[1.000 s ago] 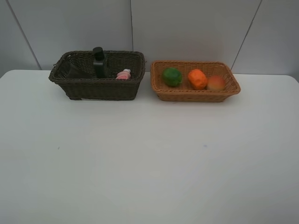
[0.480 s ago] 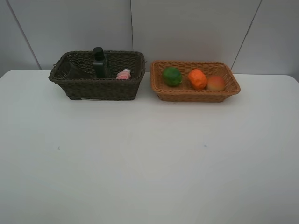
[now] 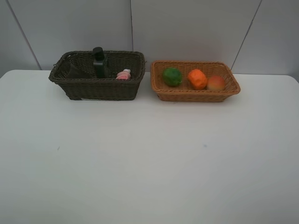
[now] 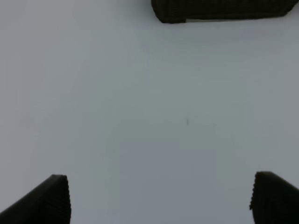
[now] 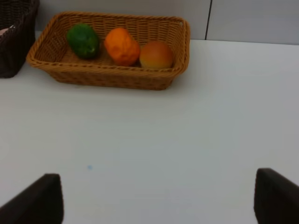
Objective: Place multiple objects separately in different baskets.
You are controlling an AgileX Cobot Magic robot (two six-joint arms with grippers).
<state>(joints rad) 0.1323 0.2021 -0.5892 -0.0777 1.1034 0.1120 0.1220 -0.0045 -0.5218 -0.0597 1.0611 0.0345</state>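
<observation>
The dark brown basket (image 3: pixel 98 89) stands at the back left and holds a dark green pump bottle (image 3: pixel 99 61) and a small pink-and-white garlic-like bulb (image 3: pixel 124 74). Beside it, the light orange-tan basket (image 3: pixel 195 96) holds a green round fruit (image 3: pixel 172 76), an orange (image 3: pixel 197 79) and a red-yellow peach (image 3: pixel 216 83). Neither arm shows in the high view. My left gripper (image 4: pixel 161 200) is open over bare table, with the dark basket's wall (image 4: pixel 219 9) far ahead. My right gripper (image 5: pixel 156 200) is open and empty, facing the tan basket (image 5: pixel 107 77) with the fruit (image 5: pixel 83 40), orange (image 5: pixel 122 46) and peach (image 5: pixel 156 55).
The white table (image 3: pixel 149 158) stretches from the baskets to the front edge. A grey panelled wall (image 3: pixel 187 28) rises just behind the baskets. A corner of the dark basket (image 5: pixel 16 46) shows at the edge of the right wrist view.
</observation>
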